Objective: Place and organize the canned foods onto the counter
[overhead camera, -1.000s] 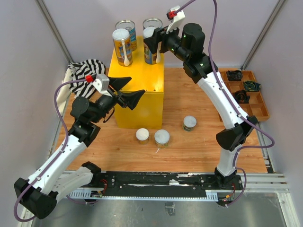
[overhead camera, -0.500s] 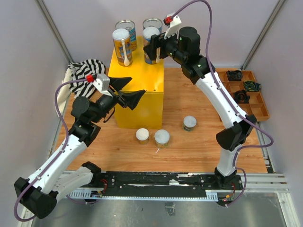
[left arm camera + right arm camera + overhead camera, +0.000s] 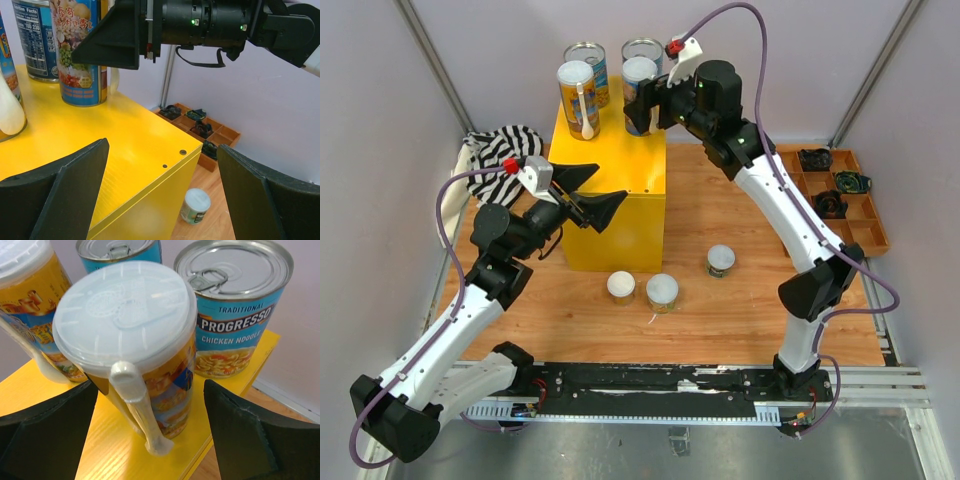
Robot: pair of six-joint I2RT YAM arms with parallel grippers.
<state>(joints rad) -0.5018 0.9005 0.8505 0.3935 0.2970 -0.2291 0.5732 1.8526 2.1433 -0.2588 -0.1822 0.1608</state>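
My right pincer is spread wide around a tall can with a white lid. One finger stands on each side of the can and I see a gap at both, so I have hold of nothing. The can stands upright on the yellow box, directly between my fingers, with a white plastic spoon fixed down the side that faces my wrist. Just beyond this pincer and off to one side stands a blue soup can with a silver pull-tab top. A second blue can is further beyond it. Close beside the other finger is another orange can with a white lid. All four are upright at the far part of the box top.

My left pincer is also wide open and empty, and it hovers above the near front part of the box top. Below and nearer to me than this pincer, three short cans sit on the wooden table: two close together and one apart. Past my left fingers, beyond the box edge, lies a brown compartmented tray.
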